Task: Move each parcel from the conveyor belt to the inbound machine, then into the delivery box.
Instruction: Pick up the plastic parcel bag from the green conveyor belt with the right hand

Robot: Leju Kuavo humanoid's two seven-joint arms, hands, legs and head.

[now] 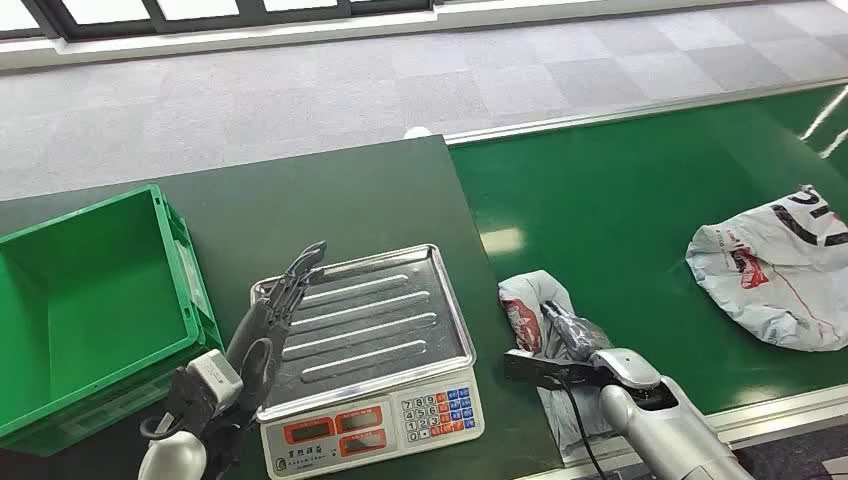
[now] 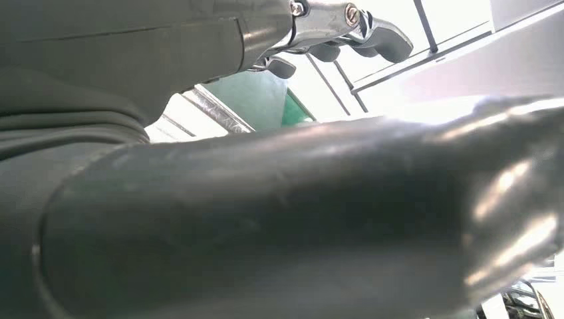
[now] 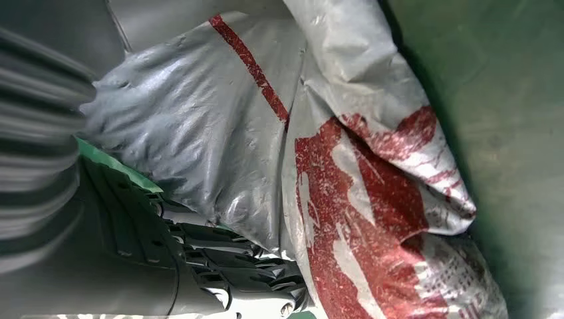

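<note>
Grey-and-red parcel (image 1: 535, 305) gripped by the right hand (image 1: 572, 345) on the belt (image 1: 620, 200)
Left hand (image 1: 275, 310) spread, empty, over the scale's tray (image 1: 390, 315)

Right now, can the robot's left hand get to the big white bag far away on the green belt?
Probably not. The left hand hovers by the scale, fingers open, while the big white bag lies far across the belt. The scale, the near parcel and the right hand stand between.
</note>
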